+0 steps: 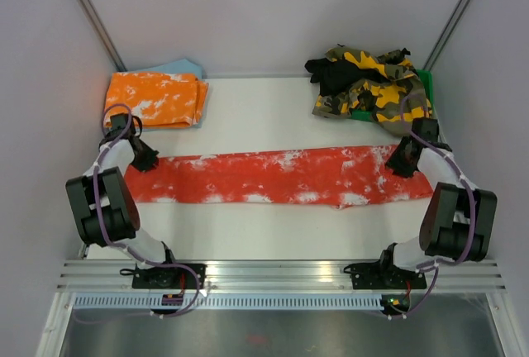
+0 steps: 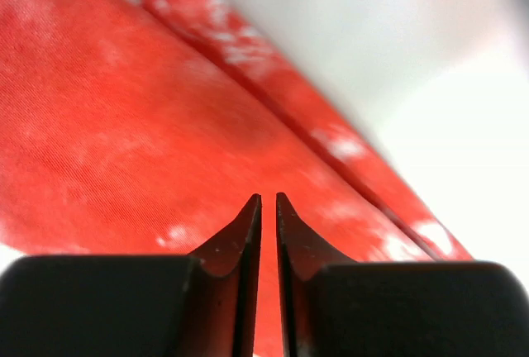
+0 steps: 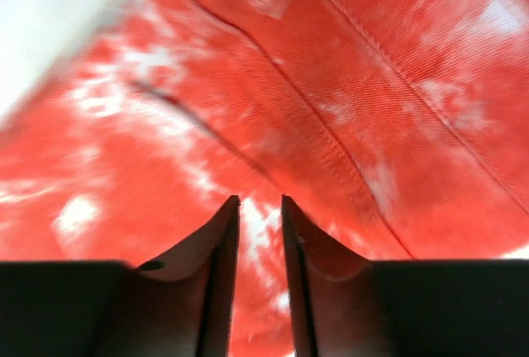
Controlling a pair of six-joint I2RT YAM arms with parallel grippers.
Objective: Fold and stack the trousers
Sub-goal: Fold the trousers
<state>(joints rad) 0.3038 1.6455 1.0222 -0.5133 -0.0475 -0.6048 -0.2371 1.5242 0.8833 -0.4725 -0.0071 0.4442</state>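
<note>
- The red trousers with white splotches lie flat as one long band across the middle of the white surface, running from left to right – both ends come close to the arms.
- The left claw sits at the left end of that band. In its wrist view the two fingers are pressed together with only a hairline slit between the tips, and red cloth lies beyond them, with the white surface showing at the upper right. We cannot tell whether any cloth is caught between them.
- The right claw sits at the right end, over the wider, whiter part. Its fingers stand a little apart, and we see red-and-white cloth and a stitched seam through the gap and beyond it.
- At the far left lies a folded orange-and-white pair, resting on a light blue cloth.
- At the far right a yellow-green camouflage pair is heaped with a black garment – both partly over a green bin.
</note>
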